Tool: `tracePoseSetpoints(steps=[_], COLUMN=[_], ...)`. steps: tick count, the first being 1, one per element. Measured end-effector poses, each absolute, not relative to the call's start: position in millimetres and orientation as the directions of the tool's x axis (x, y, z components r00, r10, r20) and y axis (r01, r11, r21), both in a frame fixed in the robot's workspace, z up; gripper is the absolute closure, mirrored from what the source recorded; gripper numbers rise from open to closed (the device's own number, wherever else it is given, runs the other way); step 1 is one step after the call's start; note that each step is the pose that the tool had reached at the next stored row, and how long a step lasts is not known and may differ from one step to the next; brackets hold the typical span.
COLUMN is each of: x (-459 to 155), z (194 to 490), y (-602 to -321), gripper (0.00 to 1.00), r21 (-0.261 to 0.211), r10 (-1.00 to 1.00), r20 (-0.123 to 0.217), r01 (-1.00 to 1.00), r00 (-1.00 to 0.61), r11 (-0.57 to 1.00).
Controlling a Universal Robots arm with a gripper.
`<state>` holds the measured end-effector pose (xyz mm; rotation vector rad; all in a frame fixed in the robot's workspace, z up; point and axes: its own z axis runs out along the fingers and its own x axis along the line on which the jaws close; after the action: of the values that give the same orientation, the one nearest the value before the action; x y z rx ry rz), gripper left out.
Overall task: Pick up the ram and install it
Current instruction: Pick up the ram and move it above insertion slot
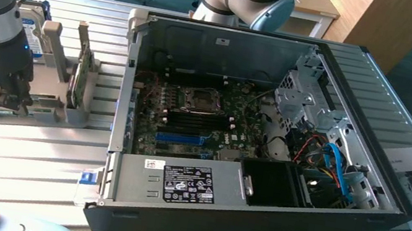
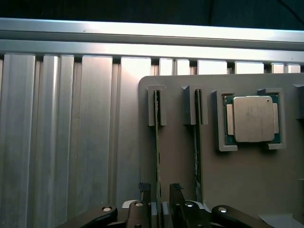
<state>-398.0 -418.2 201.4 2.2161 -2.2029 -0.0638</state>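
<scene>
Print on the power supply label [image 1: 188, 185] is illegible.

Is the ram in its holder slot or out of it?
In. The ram stands on edge in a slot of the gray holder; the open hand straddles it.

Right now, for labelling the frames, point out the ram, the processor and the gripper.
ram [image 2: 157, 142]: wrist view, on its thin edge.
processor [image 2: 250, 118]: wrist view, on its metal lid.
gripper [image 2: 159, 190]: wrist view, midway between fingertips.
</scene>
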Motion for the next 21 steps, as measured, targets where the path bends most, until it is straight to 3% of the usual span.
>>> tracePoseSetpoints(steps=[21], x=[-397.9], z=[202.6], y=[-418.3], gripper=[0.7], r21=[0.04], r10=[-1.0], r20=[-0.017], r01=[-0.999], r00=[0.006], r11=[-0.006])
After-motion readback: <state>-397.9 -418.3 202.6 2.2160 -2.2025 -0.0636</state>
